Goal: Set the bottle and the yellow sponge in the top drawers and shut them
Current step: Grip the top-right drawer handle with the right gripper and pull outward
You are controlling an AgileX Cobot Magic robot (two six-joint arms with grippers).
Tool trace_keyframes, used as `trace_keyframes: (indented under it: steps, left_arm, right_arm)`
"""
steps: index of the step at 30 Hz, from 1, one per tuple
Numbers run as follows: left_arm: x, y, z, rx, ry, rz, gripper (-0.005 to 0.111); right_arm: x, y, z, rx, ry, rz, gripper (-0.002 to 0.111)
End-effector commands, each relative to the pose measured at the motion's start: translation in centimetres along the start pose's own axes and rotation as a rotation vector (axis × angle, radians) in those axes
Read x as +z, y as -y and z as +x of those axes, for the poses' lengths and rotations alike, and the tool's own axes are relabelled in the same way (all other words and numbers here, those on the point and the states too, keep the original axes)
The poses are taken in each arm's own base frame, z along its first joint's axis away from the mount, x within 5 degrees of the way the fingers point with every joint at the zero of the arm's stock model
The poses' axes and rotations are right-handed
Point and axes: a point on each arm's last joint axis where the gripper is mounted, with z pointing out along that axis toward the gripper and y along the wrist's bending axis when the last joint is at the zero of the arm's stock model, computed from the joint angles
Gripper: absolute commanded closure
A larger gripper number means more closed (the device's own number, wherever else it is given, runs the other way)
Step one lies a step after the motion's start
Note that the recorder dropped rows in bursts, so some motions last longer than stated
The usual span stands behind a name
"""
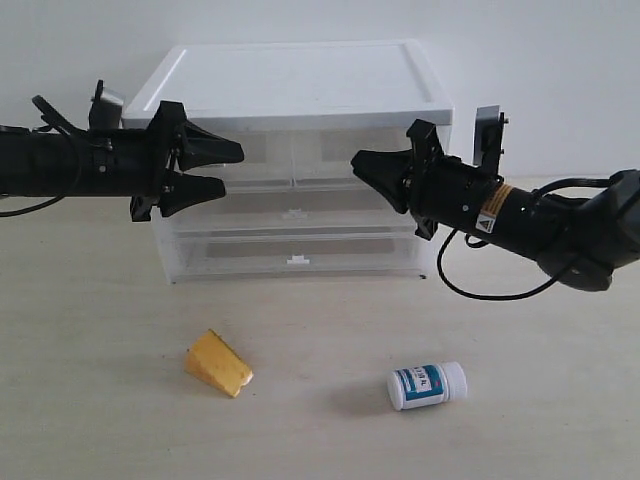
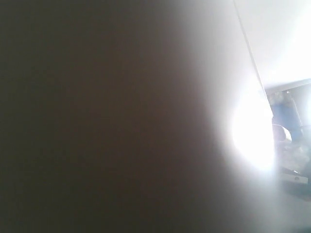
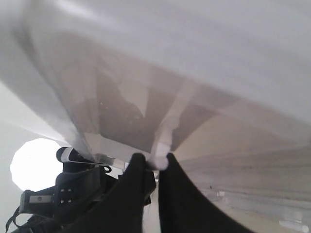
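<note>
The yellow sponge [image 1: 218, 364] lies on the table in front of the cabinet [image 1: 300, 80], to the left. On its side to the right lies the bottle [image 1: 427, 385]. Both top drawers, left [image 1: 265, 150] and right [image 1: 325, 150], look pushed in. My right gripper [image 1: 366, 177] is at the right top drawer's front. In the right wrist view this gripper [image 3: 157, 161] pinches that drawer's white tab handle [image 3: 163, 141]. My left gripper [image 1: 232, 168] is at the left top drawer's front, fingers slightly apart there. The left wrist view is a dark blur that hides the jaws.
Two full-width drawers [image 1: 295, 213] [image 1: 297, 261] sit below the top ones, both pushed in. A black cable [image 1: 480, 292] hangs from the right arm just over the table. A plain white wall stands behind the cabinet.
</note>
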Motion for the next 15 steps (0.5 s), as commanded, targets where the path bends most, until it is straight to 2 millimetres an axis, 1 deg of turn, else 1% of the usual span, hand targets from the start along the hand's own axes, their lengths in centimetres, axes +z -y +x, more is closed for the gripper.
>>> trace_keyframes:
  steps: [1,5,8,13,15]
  left_arm:
    - [0.2,-0.7,-1.1,0.006,0.085,-0.064,0.046]
    - [0.1,-0.8,-1.1,0.008,0.086,-0.065,0.046]
    - [0.0,-0.8,-1.2,0.008,0.087,-0.065,0.046]
    - [0.0,-0.8,-1.1,0.011,0.083,-0.065,0.046]
    - [0.0,-0.8,-1.1,0.011,0.083,-0.065,0.046]
  right_arm:
    - [-0.9,-0.8,0.0,-0.018,0.020,-0.023,0.108]
    - [-1.7,-1.5,0.6,-0.019,0.013,-0.014,0.108]
    - [-2.7,-2.5,1.4,-0.017,-0.011,-0.005,0.108]
    - [-3.7,-3.2,2.5,-0.025,-0.041,0.009,0.108]
    - [-4.5,-3.5,3.1,-0.025,-0.045,0.021,0.108]
